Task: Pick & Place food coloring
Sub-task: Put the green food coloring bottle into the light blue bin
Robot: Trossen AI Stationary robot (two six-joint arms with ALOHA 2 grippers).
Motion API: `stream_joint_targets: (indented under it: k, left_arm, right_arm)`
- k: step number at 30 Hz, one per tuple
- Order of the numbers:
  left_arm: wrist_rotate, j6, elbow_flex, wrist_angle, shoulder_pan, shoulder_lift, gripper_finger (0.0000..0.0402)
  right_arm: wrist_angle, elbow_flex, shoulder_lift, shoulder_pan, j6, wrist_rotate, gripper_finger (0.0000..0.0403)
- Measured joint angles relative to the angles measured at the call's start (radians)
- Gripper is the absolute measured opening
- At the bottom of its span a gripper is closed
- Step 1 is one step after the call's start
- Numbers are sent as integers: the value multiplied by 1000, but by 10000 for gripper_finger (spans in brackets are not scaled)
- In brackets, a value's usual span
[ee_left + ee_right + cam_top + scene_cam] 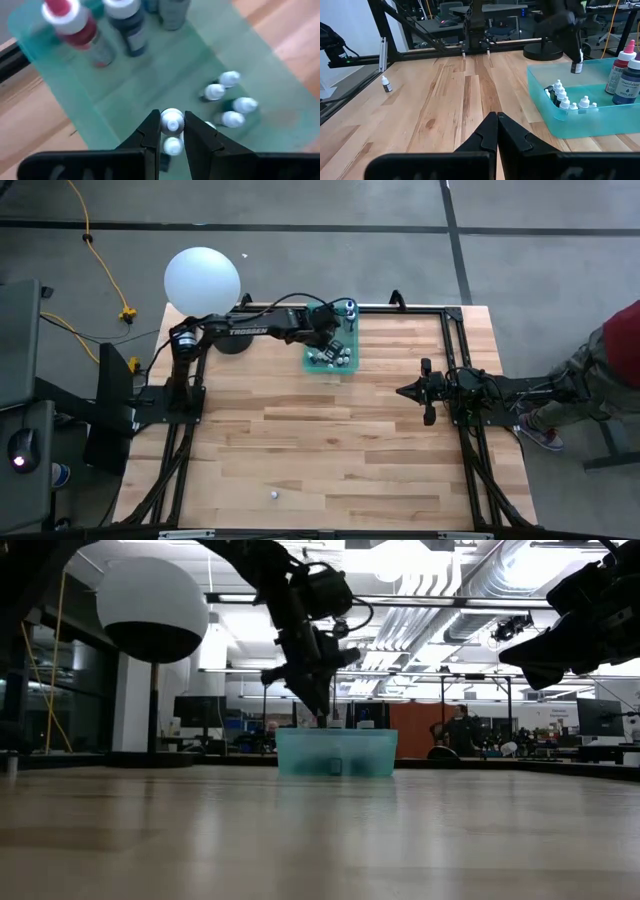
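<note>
Gripping one small bottle (172,121) over the teal bin (345,370), left jaws; right jaws closed, empty.

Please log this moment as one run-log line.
left hand: shut on small bottle above teal bin | right hand: shut, waiting | stray bottle: on table

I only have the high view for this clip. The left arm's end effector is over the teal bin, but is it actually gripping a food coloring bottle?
Observer: Yes. The left wrist view shows the left end effector closed on a tiny white-capped food coloring bottle, over the translucent teal plastic bin.
Operator: Is it down inside the bin?
Observer: No. In the low view its tips sit at about rim height, not down inside.
Operator: And the white dot near the table's front edge?
Observer: The right wrist view shows another tiny bottle, standing upright on the wooden table.
</note>
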Motion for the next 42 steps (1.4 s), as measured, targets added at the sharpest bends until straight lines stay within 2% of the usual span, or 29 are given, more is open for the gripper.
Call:
stream_joint_targets:
  k: [9, 22, 34, 42]
  left_arm:
    - [-94, -29, 0, 23, 12, 57, 51]
    - [-100, -127, 0, 35, 12, 107, 51]
    - [-75, -132, 0, 52, 12, 161, 78]
    - [-57, -122, 0, 68, 12, 161, 81]
  right_arm:
    - [0, 0, 0, 0, 0, 0, 0]
    - [0, 0, 5, 0, 0, 0, 0]
    - [0, 0, 5, 0, 0, 0, 0]
    - [0, 0, 5, 0, 0, 0, 0]
